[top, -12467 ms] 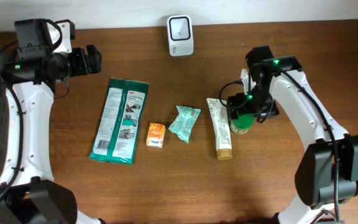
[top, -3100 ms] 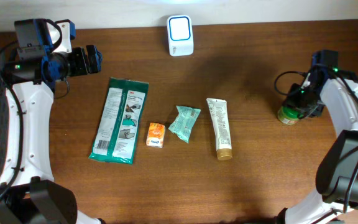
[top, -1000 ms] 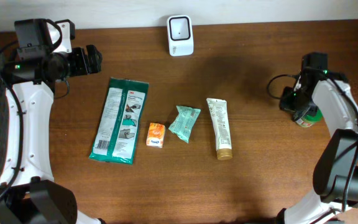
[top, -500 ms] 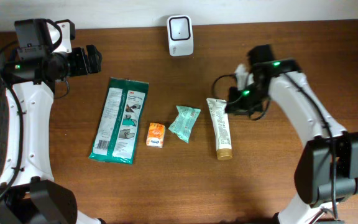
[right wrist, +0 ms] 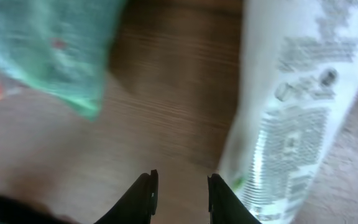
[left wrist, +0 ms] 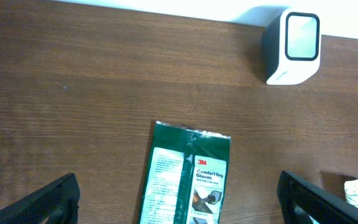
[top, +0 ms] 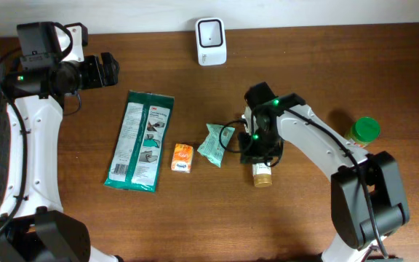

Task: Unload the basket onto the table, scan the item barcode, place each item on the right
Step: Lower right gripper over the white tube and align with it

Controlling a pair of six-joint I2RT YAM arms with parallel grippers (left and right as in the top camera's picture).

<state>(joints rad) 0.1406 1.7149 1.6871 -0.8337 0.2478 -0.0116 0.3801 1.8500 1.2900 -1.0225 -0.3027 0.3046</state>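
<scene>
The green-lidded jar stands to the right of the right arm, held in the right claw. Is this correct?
Not held. The green-lidded jar stands to the right of the right arm, free of the right claw, as the overhead view shows.

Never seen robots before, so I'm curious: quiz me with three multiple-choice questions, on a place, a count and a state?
1. Where is the green-lidded jar? A) in a claw B) standing alone, far right C) atop a packet
2. How many items lie between the gloves packet and the white tube? A) one B) two C) four
3. The left claw is: A) open, empty B) shut on a bottle C) shut on the tube
B: nothing touches it. B: orange box, teal packet. A: fingers wide apart.
</scene>
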